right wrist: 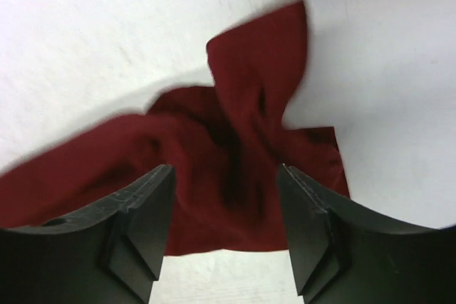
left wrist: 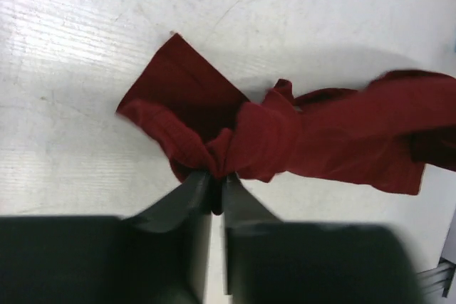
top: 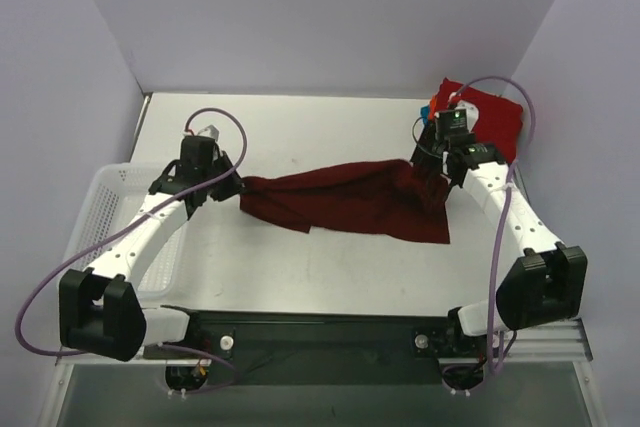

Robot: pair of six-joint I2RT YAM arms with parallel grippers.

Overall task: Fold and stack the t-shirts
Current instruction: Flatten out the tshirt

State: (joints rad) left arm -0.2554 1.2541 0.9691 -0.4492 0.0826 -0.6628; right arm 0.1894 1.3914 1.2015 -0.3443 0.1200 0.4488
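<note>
Dark maroon t-shirt (top: 350, 202) lies spread long across the middle of the white tabletop (top: 300, 137); it is crumpled and full of wrinkles, not folded; its left end is bunched into a small knot of cloth, and the left fingers (left wrist: 178, 201) are pressed together on that knot, pinching it tight; the rest of the shirt runs away from them toward the right arm; the right fingers (right wrist: 146, 211) stand wide apart above the right end of the shirt; dark red cloth shows in the gap between them, but they are not squeezing it, and it is hard to tell if they touch it, as that view is a bit blurry; behind the right arm, in the far right corner of the tabletop, lies a bright red t-shirt (top: 495, 117); a small piece of a blue t-shirt (top: 428, 110) peeks out just beside it, on its left side; a white mesh basket (top: 110, 197) sits at the left edge of the tabletop, partly under the left arm
</note>
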